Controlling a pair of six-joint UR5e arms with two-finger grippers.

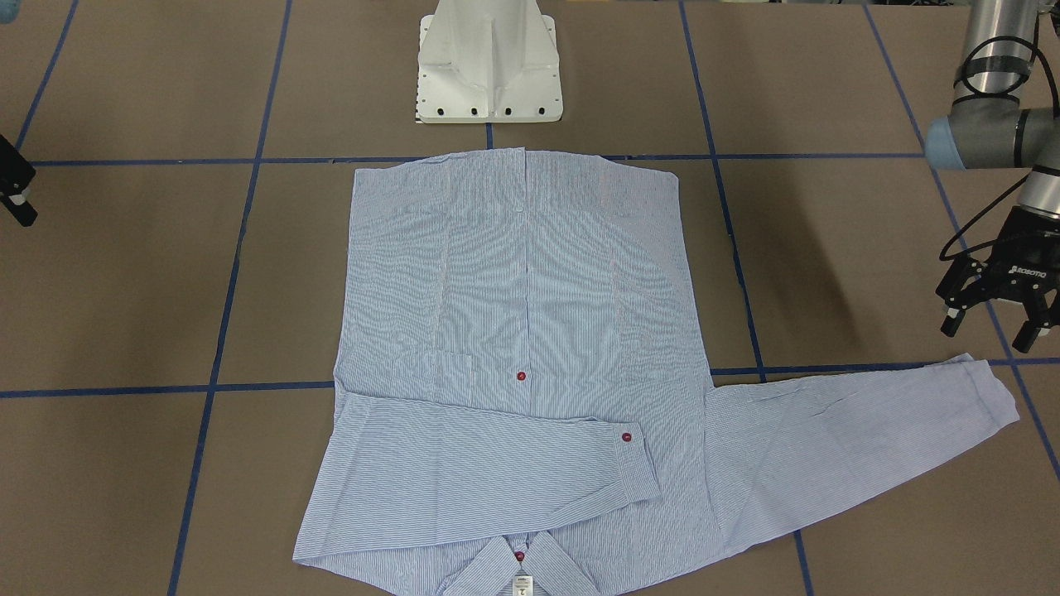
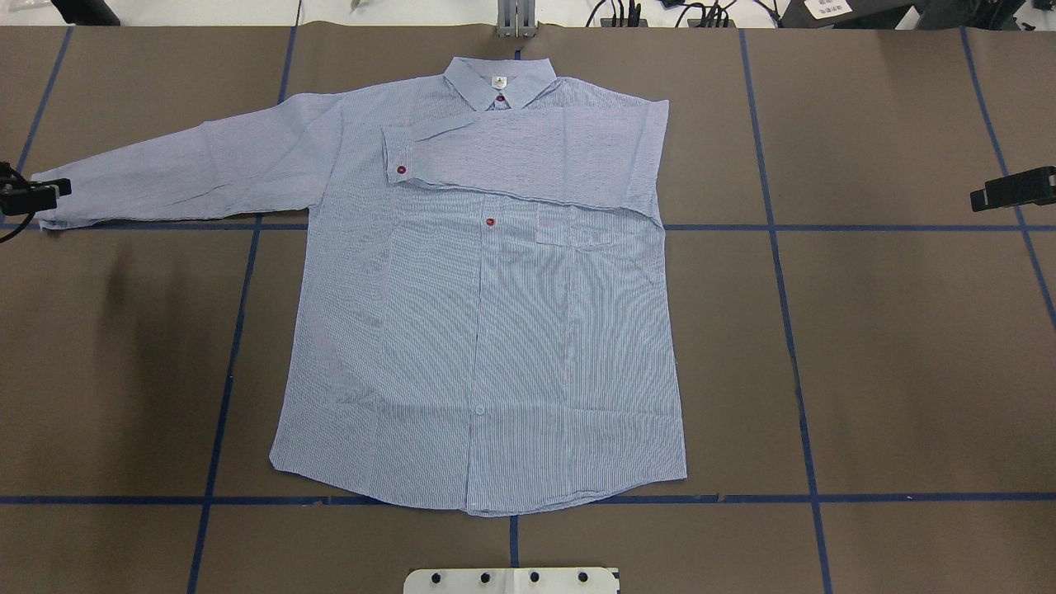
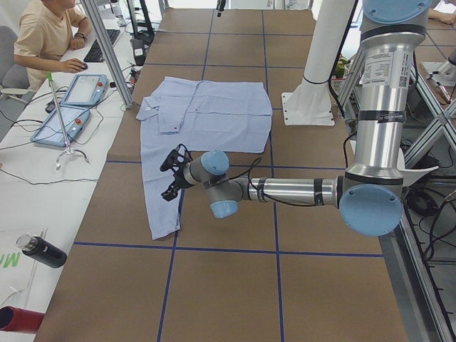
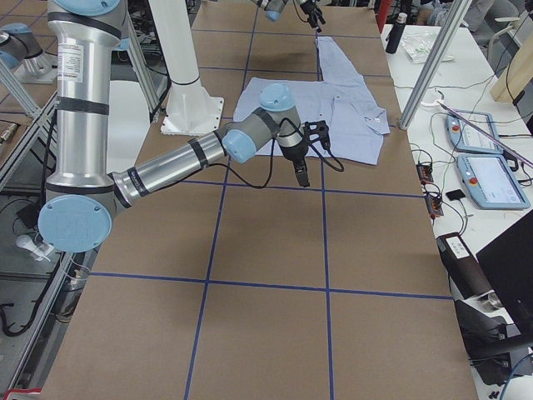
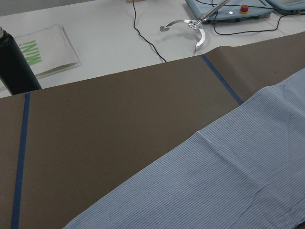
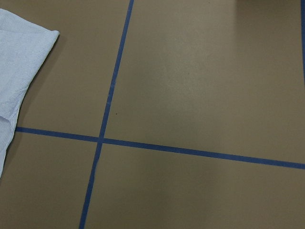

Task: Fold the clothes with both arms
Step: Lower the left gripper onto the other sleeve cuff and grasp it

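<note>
The light blue striped shirt [image 2: 495, 330] lies flat and face up on the brown table, its collar [image 2: 499, 82] on the side away from the robot. One sleeve [image 2: 536, 153] is folded across the chest. The other sleeve [image 2: 181, 173] stretches straight out toward my left arm. My left gripper [image 1: 988, 333] hangs open just above that sleeve's cuff [image 1: 985, 397] and holds nothing. My right gripper [image 2: 982, 198] hovers off the shirt's other side, well clear of the cloth. Its fingers look spread in the right side view, and it holds nothing. The right wrist view catches only a shirt edge [image 6: 19, 62].
The white pedestal base [image 1: 489, 66] stands just behind the shirt's hem. Blue tape lines [image 2: 792, 330] grid the table. Beyond the far edge, a person [image 3: 43, 35] sits at a white desk with teach pendants [image 3: 71, 107] and a black bottle [image 5: 14, 67].
</note>
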